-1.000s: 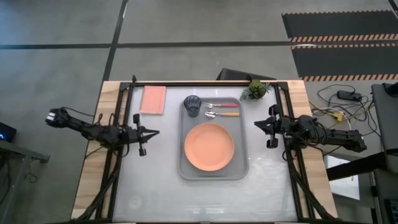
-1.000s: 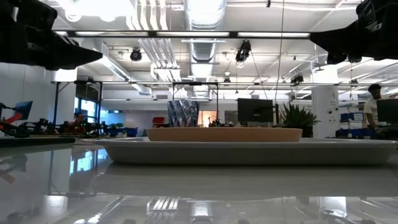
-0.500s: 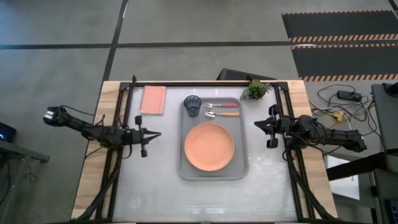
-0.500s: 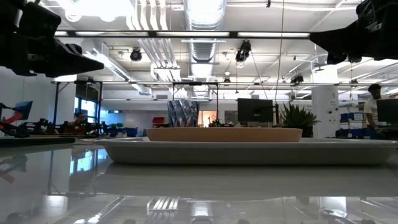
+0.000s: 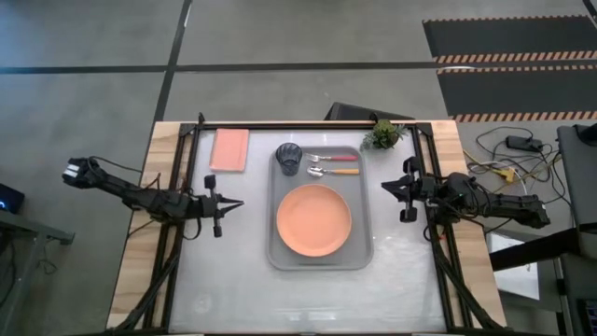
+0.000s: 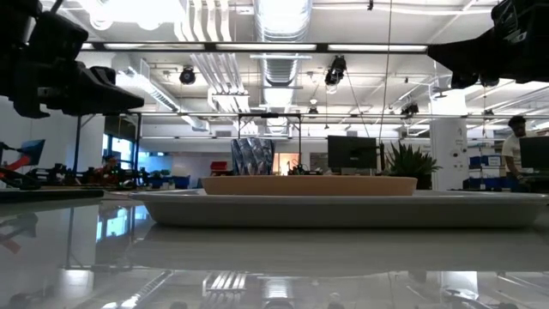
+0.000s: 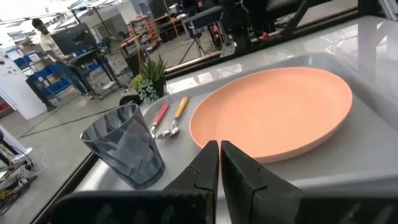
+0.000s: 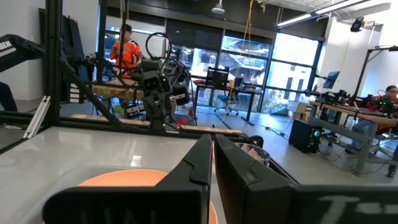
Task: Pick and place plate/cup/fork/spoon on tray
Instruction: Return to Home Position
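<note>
At centre frame of the high view lies the large light grey rectangular tray (image 5: 321, 258) with rounded corners and a raised rim. On it rests the round, flat, matte salmon-orange plate (image 5: 313, 219). Above the plate, along the tray's upper end, stand the small dark grey-blue faceted translucent cup (image 5: 288, 158), the metal fork with a pink-red handle (image 5: 335, 158) and the silver-bowled spoon with a tan-orange handle (image 5: 332, 172). My left pincer (image 5: 227, 204) hovers left of the tray, fingers pressed together, holding nothing. My right pincer (image 5: 387, 187) waits right of it, likewise pinched closed. No writing is readable.
</note>
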Robot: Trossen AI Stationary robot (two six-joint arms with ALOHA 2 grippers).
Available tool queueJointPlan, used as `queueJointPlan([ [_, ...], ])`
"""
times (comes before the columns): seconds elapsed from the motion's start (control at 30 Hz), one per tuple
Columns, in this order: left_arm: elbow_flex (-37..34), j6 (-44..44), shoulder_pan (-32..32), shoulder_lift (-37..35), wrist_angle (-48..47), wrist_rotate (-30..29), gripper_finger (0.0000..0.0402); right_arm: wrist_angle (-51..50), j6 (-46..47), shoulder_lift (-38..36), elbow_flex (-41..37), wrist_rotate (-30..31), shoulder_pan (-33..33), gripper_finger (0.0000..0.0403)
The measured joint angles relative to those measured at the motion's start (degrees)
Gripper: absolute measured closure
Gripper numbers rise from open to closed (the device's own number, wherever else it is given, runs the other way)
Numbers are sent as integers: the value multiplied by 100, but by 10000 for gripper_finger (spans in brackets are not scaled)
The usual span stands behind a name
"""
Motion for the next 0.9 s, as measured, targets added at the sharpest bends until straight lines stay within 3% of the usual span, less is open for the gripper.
queueJointPlan([
  [0.9, 0, 0, 0, 529, 0, 0, 402, 1, 0, 0, 0, 0, 0, 394],
])
